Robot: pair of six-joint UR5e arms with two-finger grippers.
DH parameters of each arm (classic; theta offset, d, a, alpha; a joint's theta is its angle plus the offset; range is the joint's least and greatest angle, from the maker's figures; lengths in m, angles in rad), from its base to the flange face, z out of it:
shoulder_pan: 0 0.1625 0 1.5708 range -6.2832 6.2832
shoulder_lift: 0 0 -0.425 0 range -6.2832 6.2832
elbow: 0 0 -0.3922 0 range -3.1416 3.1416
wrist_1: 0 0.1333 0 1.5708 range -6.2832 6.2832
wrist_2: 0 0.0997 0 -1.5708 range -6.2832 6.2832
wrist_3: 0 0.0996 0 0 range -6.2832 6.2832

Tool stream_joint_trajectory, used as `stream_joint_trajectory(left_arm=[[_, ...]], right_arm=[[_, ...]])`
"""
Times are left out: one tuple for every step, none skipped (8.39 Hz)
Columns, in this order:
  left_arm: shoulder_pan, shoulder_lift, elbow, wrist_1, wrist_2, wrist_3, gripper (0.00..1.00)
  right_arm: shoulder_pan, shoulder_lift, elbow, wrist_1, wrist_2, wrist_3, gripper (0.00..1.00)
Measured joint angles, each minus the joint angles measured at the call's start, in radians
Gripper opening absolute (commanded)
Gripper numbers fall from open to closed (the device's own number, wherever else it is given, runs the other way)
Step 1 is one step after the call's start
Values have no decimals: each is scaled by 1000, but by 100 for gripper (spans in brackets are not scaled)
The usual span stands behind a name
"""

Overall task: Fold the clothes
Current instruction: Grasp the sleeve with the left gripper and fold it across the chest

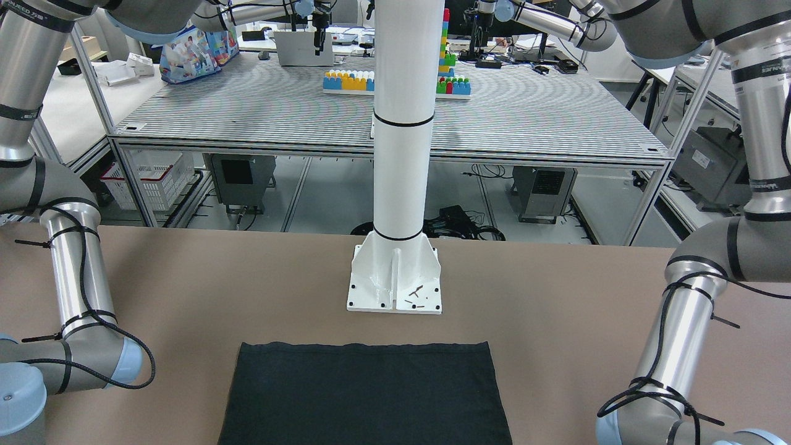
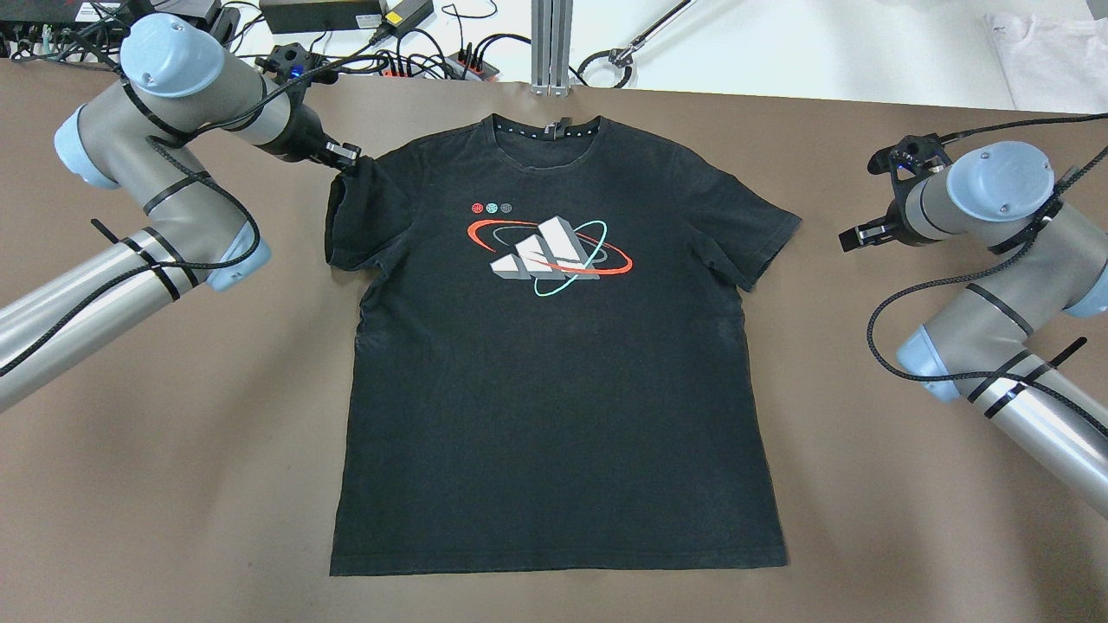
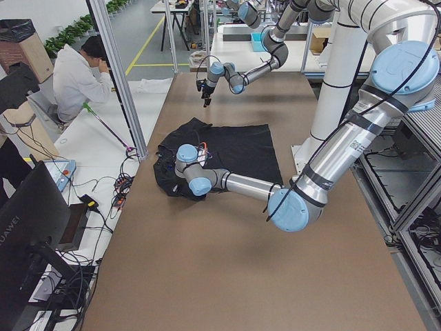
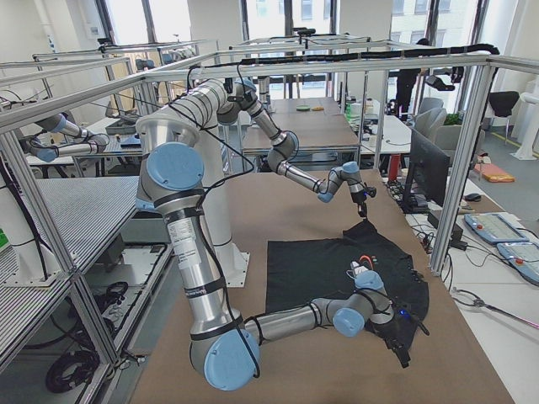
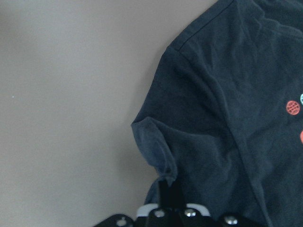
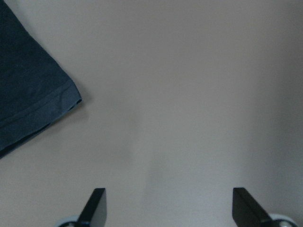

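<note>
The left gripper (image 2: 349, 161) pinches a sleeve hem of the black printed fabric T-shirt (image 2: 554, 389) lying flat on the brown table (image 2: 173, 484), while the right gripper (image 2: 853, 235) hovers wide-jawed over bare table just beside the other sleeve.

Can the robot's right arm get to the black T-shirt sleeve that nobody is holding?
Probably yes. The open right gripper hangs over bare brown table beside that sleeve of the black printed T-shirt; nothing lies between.

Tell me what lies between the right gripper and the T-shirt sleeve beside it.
Nothing: only bare table separates the open right gripper from the T-shirt sleeve, seen in the overhead and right wrist views.
</note>
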Motion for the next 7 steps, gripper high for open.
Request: stream_joint_trajectory(left_arm=[[22, -34, -4, 8, 14, -77, 0], [55, -69, -2, 17, 49, -143, 0], [91, -109, 1, 43, 93, -198, 0], [123, -151, 3, 86, 135, -240, 0], [156, -182, 5, 118, 183, -272, 0], [185, -201, 9, 134, 226, -294, 0], [203, -210, 16, 139, 252, -305, 0]], right_arm=[[-1, 0, 0, 0, 0, 0, 94], [-3, 0, 1, 0, 0, 0, 94], [-4, 0, 1, 0, 0, 0, 94], [-5, 0, 1, 0, 0, 0, 94], [-6, 0, 0, 0, 0, 0, 94], [-7, 0, 1, 0, 0, 0, 94], [-11, 0, 0, 0, 0, 0, 94]])
